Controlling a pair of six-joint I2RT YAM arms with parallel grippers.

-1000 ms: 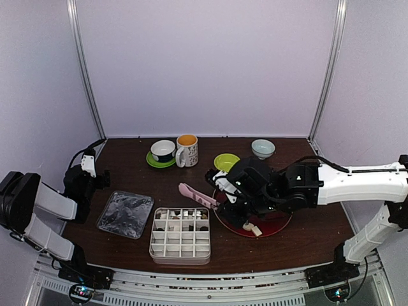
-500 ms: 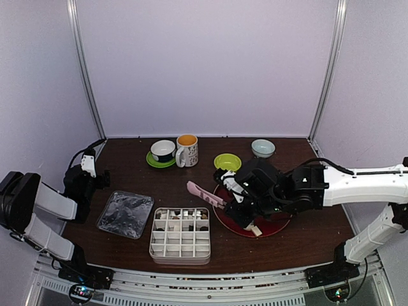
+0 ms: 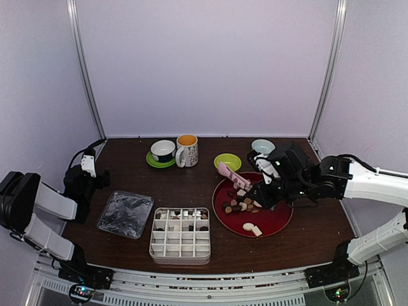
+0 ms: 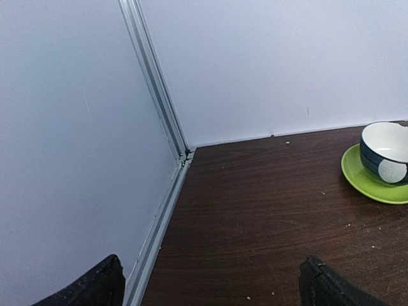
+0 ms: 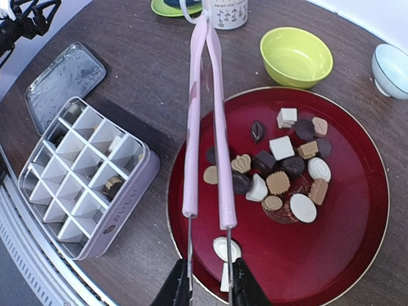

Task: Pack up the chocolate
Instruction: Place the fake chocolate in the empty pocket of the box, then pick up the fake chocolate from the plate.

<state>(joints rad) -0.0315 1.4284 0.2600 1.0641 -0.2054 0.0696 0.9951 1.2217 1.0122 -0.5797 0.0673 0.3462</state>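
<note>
Dark brown wood-grain table [image 3: 159, 185] between white walls carries everything. Your chocolate [image 5: 280, 166], small dark, tan and cream pieces, lies clustered on the round red plate [image 5: 357, 236] right of the table's middle. A few more sit in the far cells of the lavender divided tin [image 5: 131, 204] at the near edge.

Expect them to be light, hard-shelled, smooth and easily scuffed, so pinch each gently across its flat sides.

Your right gripper [image 5: 207, 284] is clamped on the pink tongs [image 5: 218, 127], whose arms run narrow and meet at the far end. That end overlaps a white mug [image 5: 233, 13], so I cannot tell whether it carries anything.

Your left gripper [image 4: 210, 290] gapes wide and empty toward the back left corner.

Two cream pieces are partly hidden by the right fingers [image 5: 242, 290], and the tin's contents are too small to sort.
</note>
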